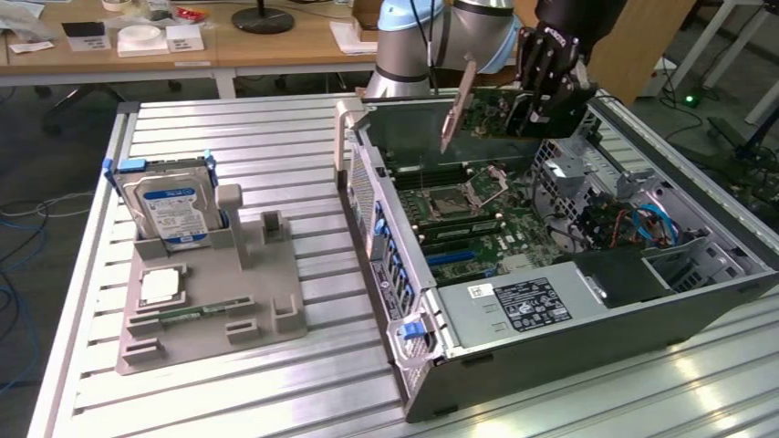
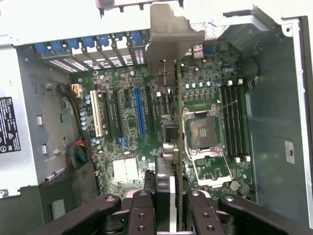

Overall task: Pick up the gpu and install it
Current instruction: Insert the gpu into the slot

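Looking first at the exterior view, we are seeing the claw (image 1: 535, 102) hanging over the far end of the open computer case (image 1: 585, 356), clamping the gpu (image 1: 487, 108) between its fingers. The card is hanging clear of the motherboard (image 1: 469, 224), standing on edge with its pale metal bracket (image 1: 459, 96) at the end towards the exterior view's left. The case is lying on its side on the slatted metal worktop (image 1: 244, 137). Well apart from it, towards the exterior view's left, a grey holder (image 1: 274, 274) is carrying a silver hard drive (image 1: 174, 205) with a blue label, standing upright, and a short green memory stick (image 1: 189, 316) lying flat near its front edge. Turning to the wrist view, we are looking straight down past the claw (image 2: 168, 205) into the case. Its dark fingers (image 2: 142, 210) are pressing on both faces of the gpu (image 2: 179, 147), which is showing edge-on as a thin green line, its bracket (image 2: 168, 34) reaching towards the row of blue-tabbed slot covers (image 2: 93, 49). Beneath the card, the motherboard (image 2: 127, 142) is lying uncovered, with a long blue slot (image 2: 139, 110) to one side of the card's line and the processor socket (image 2: 203, 134) to the other.
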Available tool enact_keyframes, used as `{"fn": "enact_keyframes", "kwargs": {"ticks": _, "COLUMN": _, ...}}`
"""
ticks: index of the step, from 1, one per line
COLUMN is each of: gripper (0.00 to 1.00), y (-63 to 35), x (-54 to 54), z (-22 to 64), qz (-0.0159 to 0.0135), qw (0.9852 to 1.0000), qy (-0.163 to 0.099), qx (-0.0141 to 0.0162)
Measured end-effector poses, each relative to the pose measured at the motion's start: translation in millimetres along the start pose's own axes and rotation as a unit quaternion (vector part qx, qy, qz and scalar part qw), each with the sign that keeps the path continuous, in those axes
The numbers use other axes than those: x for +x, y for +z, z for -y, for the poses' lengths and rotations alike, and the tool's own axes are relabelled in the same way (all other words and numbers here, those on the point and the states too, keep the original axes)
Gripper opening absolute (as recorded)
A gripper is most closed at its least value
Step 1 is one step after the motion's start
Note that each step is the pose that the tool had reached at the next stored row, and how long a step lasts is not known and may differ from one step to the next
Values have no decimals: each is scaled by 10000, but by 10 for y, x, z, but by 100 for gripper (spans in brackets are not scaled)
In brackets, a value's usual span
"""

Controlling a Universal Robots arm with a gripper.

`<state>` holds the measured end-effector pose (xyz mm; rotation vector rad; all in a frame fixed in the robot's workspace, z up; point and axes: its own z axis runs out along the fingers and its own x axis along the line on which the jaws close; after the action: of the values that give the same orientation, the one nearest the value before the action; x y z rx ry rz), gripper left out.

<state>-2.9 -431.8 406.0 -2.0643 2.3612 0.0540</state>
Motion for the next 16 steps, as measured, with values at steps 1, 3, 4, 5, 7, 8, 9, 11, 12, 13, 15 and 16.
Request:
{"fn": "enact_keyframes", "kwargs": {"ticks": 1, "gripper": 28, "y": 13, "x": 0, "z": 0, "qz": -1, "qw": 10000, "qy": -71, "qx": -1}}
{"fn": "enact_keyframes", "kwargs": {"ticks": 3, "gripper": 28, "y": 48, "x": 1, "z": 2, "qz": -5, "qw": 9997, "qy": -227, "qx": -5}}
{"fn": "enact_keyframes", "kwargs": {"ticks": 4, "gripper": 28, "y": 66, "x": 3, "z": 2, "qz": -6, "qw": 9996, "qy": -290, "qx": -7}}
{"fn": "enact_keyframes", "kwargs": {"ticks": 5, "gripper": 28, "y": 82, "x": 3, "z": 2, "qz": -8, "qw": 9993, "qy": -364, "qx": -9}}
{"fn": "enact_keyframes", "kwargs": {"ticks": 7, "gripper": 28, "y": 116, "x": 4, "z": 3, "qz": -10, "qw": 9991, "qy": -432, "qx": -11}}
{"fn": "enact_keyframes", "kwargs": {"ticks": 8, "gripper": 28, "y": 134, "x": 3, "z": 3, "qz": -11, "qw": 9990, "qy": -449, "qx": -11}}
{"fn": "enact_keyframes", "kwargs": {"ticks": 9, "gripper": 28, "y": 150, "x": -1, "z": 2, "qz": -12, "qw": 9989, "qy": -473, "qx": -12}}
{"fn": "enact_keyframes", "kwargs": {"ticks": 11, "gripper": 28, "y": 181, "x": -3, "z": 2, "qz": -9, "qw": 9989, "qy": -477, "qx": 3}}
{"fn": "enact_keyframes", "kwargs": {"ticks": 12, "gripper": 28, "y": 192, "x": -3, "z": 2, "qz": -8, "qw": 9989, "qy": -478, "qx": 23}}
{"fn": "enact_keyframes", "kwargs": {"ticks": 13, "gripper": 28, "y": 203, "x": -5, "z": 0, "qz": -7, "qw": 9988, "qy": -479, "qx": 42}}
{"fn": "enact_keyframes", "kwargs": {"ticks": 15, "gripper": 28, "y": 211, "x": -10, "z": -1, "qz": 2, "qw": 9987, "qy": -483, "qx": 150}}
{"fn": "enact_keyframes", "kwargs": {"ticks": 16, "gripper": 28, "y": 216, "x": -11, "z": -4, "qz": 8, "qw": 9986, "qy": -484, "qx": 207}}
